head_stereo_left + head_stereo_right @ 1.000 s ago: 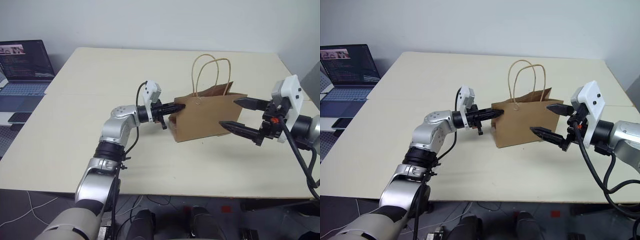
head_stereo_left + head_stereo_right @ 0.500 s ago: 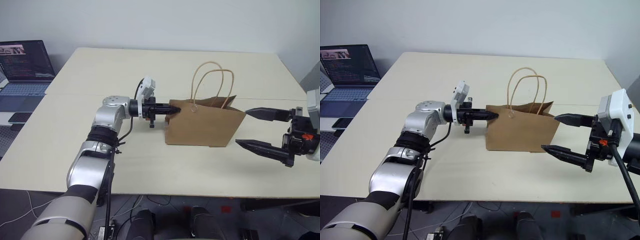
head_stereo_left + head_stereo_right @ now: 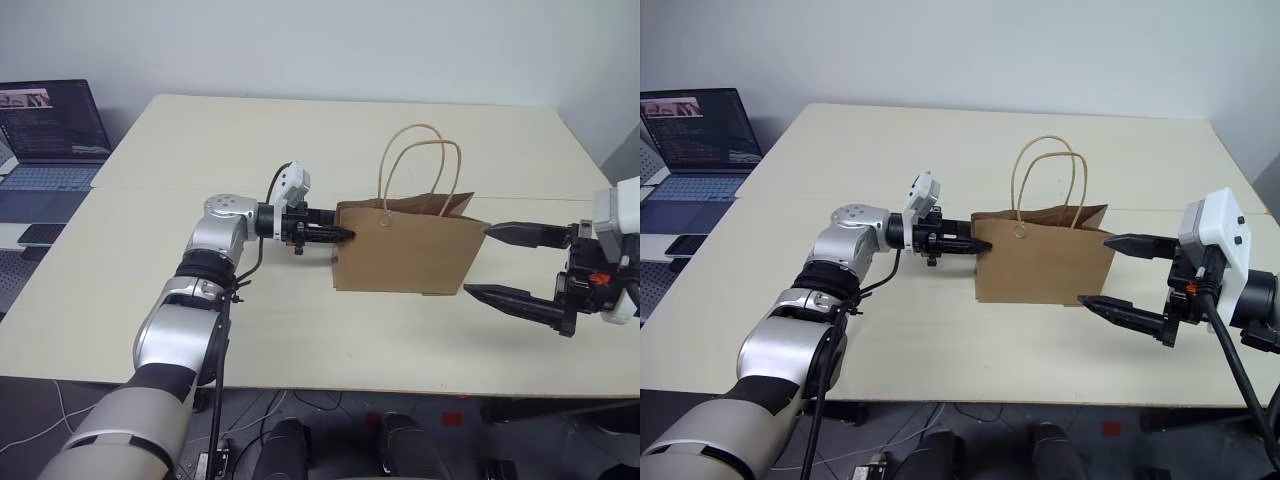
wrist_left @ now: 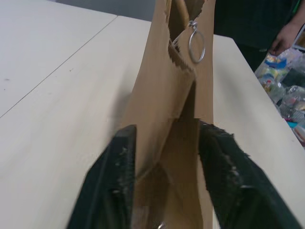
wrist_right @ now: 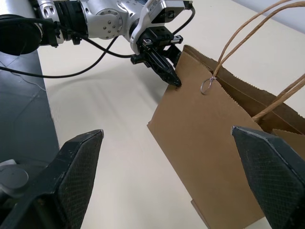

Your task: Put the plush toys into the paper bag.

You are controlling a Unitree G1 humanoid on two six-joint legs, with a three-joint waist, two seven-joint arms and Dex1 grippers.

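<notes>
Look to mid-desk for the brown kraft paper bag (image 3: 405,250), standing upright on the pale desk (image 3: 200,150) with its long side facing the camera and its two twisted-paper handles (image 3: 420,165) looping up at 12 o'clock. Cannot tell what lies inside; from here the mouth hides the interior, so cannot place the plush toys.

Find the left gripper (image 3: 335,236) at the bag's 9 o'clock, level with the upper corner. Jaws parted there, straddling the folded end panel rather than visibly pinching it. Find the right gripper (image 3: 480,261) at the bag's 3 o'clock, jaws spread wide and released, tips just beside the bag's end, grasping nothing. Note a laptop (image 3: 45,130) well apart at 10 o'clock.

Treat the bag as light and probably easy to slide or tip with a nudge at the top. Expect thin, creasing paper that buckles under a hard squeeze and may tear at the serrated rim. Take hold at the top edge near a corner, where the fold stiffens it, or by the handles. Brace both ends to keep the mouth open. Avoid pressing mid-panel.
</notes>
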